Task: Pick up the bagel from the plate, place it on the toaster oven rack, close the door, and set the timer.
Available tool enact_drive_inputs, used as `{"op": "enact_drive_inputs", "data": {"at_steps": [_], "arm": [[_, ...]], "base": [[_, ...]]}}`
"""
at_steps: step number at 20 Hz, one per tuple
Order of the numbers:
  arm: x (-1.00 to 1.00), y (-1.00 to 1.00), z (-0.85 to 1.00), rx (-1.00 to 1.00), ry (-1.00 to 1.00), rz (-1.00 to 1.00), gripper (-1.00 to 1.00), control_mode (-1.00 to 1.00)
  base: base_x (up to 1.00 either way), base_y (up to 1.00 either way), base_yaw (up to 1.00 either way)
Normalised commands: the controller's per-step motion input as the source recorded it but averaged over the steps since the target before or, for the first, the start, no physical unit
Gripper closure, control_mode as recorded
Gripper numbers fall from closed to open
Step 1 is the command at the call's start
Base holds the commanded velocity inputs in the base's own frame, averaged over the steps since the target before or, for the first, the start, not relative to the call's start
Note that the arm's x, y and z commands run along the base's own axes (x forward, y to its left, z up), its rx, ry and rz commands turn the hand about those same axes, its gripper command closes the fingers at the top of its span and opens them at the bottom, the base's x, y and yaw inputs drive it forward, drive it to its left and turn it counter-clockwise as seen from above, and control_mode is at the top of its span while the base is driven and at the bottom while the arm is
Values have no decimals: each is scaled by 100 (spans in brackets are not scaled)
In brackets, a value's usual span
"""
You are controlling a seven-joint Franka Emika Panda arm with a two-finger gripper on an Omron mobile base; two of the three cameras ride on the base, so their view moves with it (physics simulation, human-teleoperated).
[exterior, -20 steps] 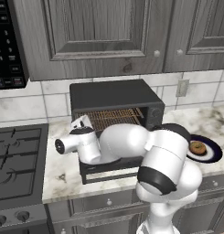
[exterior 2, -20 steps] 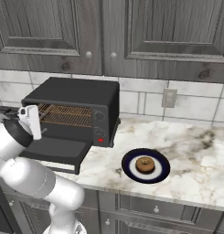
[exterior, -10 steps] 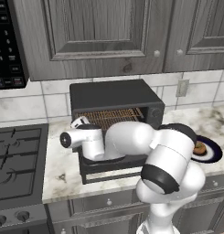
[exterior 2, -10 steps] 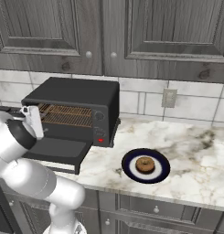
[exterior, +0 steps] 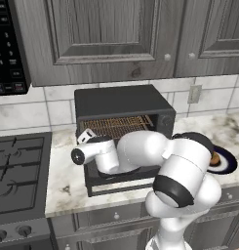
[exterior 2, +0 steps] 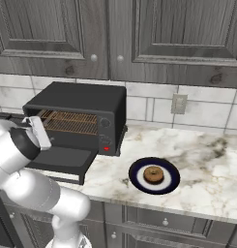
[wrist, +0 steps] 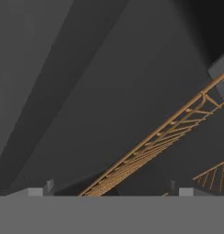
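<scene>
i have the arm folded low across the open oven (exterior: pixel 122 110), hand at its left front corner above the dropped door (exterior 2: pixel 62 160); gripper (exterior: pixel 85 137) jaws wide, empty; bagel (exterior 2: pixel 153 175) on plate (exterior 2: pixel 172 183) to the right

From behind the arm on its left we look forward and down at the oven (exterior: pixel 123 119), counter (exterior: pixel 62 180) and stove (exterior: pixel 18 166); from behind on its right we face the same oven (exterior 2: pixel 79 116) and counter (exterior 2: pixel 202 164), with the plate (exterior 2: pixel 154 176) near centre. The hand camera sits very close inside the oven, rolled, so the rack (wrist: pixel 154 146) runs diagonally.
</scene>
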Motion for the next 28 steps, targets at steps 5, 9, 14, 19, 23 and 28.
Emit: {"op": "enact_drive_inputs", "data": {"at_steps": [5, 9, 14, 19, 23, 28], "arm": [[0, 0, 0, -5, -7, 6, -100, -100], [7, 0, 0, -2, 0, 4, -100, -100], [24, 2, 0, -1, 0, 2, -100, -100], [28, 9, -4, -2, 0, 1, -100, -100], [21, 9, -11, -3, 0, 2, -100, -100], [23, 10, -11, -3, 0, 2, -100, -100]], "base": [[0, 0, 0], [0, 0, 0], [0, 0, 0], [0, 0, 0], [0, 0, 0], [0, 0, 0]]}}
